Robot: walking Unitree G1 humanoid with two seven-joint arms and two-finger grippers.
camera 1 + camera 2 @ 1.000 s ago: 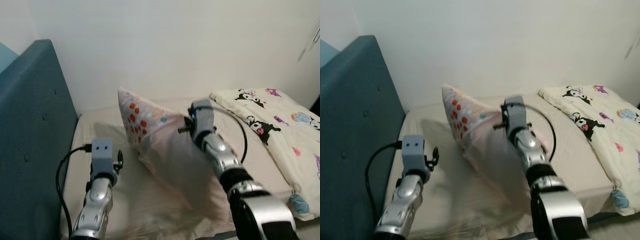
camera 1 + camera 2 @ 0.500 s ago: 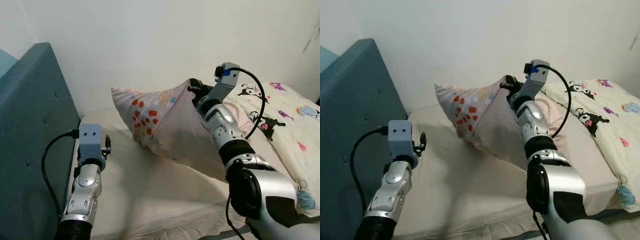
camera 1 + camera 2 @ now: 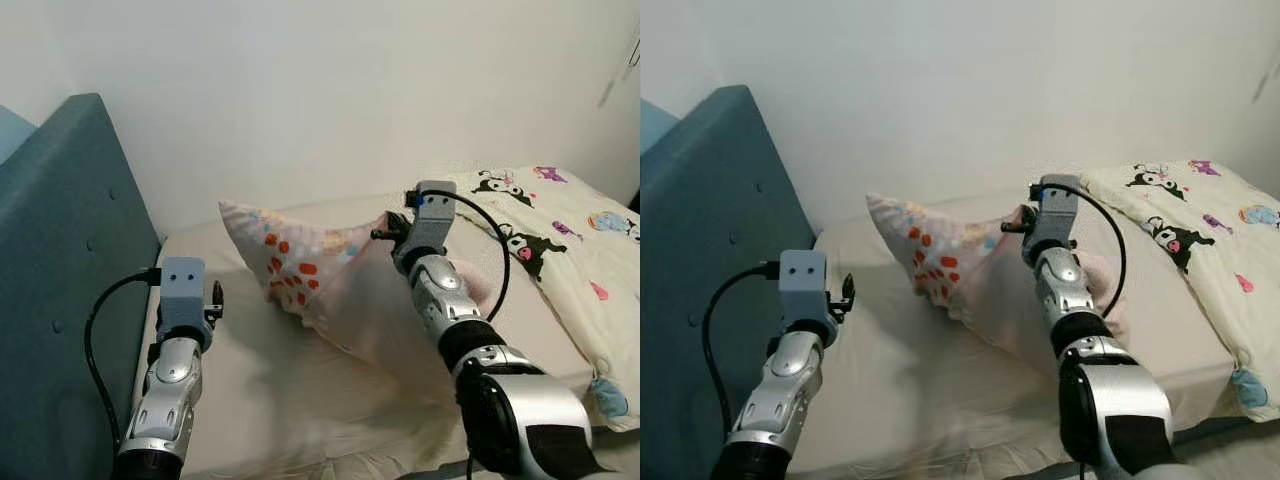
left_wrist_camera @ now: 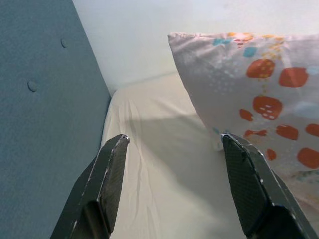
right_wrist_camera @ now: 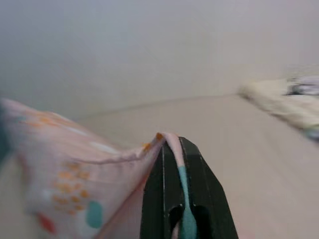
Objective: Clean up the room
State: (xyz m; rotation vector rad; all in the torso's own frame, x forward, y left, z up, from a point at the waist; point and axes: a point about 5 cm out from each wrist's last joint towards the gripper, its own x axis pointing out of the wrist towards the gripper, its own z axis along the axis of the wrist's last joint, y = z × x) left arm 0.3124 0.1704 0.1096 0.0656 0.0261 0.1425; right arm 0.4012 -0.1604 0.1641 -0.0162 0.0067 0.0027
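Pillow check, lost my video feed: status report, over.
Right gripper shut on pillow corner, held above the bed. Left gripper open, empty, beside the headboard. Nothing in the way.

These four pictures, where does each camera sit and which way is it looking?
Left eye view, right eye view: on the head, looking down at the bed; both silver arms show.
Left wrist view: on the left arm, looking along the open left gripper toward the wall.
Right wrist view: on the right arm, looking along the right gripper pinching the pillow.
All share the pillow.
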